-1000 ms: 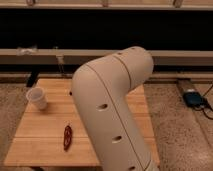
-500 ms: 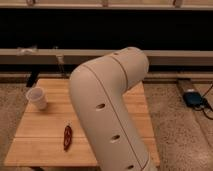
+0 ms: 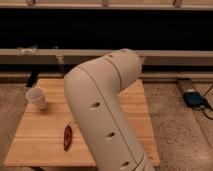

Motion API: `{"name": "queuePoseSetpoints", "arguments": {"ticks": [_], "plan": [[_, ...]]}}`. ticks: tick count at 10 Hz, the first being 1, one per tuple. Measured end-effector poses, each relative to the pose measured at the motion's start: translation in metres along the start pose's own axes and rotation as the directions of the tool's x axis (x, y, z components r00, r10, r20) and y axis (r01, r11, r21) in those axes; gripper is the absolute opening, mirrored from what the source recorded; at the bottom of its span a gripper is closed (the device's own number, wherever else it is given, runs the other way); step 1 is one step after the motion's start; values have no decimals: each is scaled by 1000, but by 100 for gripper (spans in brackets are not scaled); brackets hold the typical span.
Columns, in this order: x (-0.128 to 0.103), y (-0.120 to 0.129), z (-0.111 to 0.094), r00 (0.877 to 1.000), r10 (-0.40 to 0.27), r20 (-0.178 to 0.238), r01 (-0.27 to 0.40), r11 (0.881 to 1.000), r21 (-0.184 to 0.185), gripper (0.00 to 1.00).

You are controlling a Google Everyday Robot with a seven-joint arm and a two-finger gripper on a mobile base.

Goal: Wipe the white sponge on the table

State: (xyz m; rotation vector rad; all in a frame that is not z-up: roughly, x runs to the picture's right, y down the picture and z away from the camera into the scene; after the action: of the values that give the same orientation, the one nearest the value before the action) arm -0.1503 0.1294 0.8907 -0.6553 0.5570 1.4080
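Gripper: not in view; only the arm's upper links show, so whether it is open, closed or holding anything cannot be told, nor what it touches.
Arm [image 3: 107, 117]: a thick cream-white limb with small dark holes down its side. It rises from the bottom edge of the camera view, bends at a rounded elbow near the middle, and runs toward the upper right, where it ends against the dark background. It covers the middle and right part of the tabletop.
Table [image 3: 37, 132]: light wood with plank grain, standing on a speckled floor; its left half and a strip at the right edge show past the arm.
White sponge: cannot be found on the visible part of the table; the area behind the arm is hidden.
Paper cup [image 3: 37, 98]: white, upright, near the table's back left corner.
Red-brown object [image 3: 67, 137]: slim and elongated, lying on the table near the front, just left of the arm and well apart from the cup.
Blue device [image 3: 193, 98]: on the floor to the right of the table, with a cable trailing from it.
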Motion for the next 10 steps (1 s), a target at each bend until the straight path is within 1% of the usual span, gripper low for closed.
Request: {"name": "queuePoseSetpoints", "arguments": {"ticks": [1, 2, 3, 4, 5, 6, 7, 8, 9, 10], "plan": [[-4, 6, 2, 1000, -15, -2, 15, 1000, -1, 4], [-10, 11, 4, 1000, -28, -4, 28, 1000, 2, 10], [-15, 15, 5, 999, -36, -3, 36, 999, -1, 18], [-18, 18, 7, 999, -41, -3, 41, 999, -3, 31], [-18, 18, 5, 999, -41, -2, 41, 999, -5, 40], [-18, 18, 5, 999, -42, -1, 42, 999, -4, 47], [-19, 19, 4, 999, -43, 0, 43, 999, -4, 58], [-25, 22, 3, 999, -44, 9, 44, 999, -8, 71], [-33, 22, 2, 999, -40, 14, 41, 999, -11, 77], [-45, 18, 0, 999, -30, 26, 31, 999, -14, 80]]}}
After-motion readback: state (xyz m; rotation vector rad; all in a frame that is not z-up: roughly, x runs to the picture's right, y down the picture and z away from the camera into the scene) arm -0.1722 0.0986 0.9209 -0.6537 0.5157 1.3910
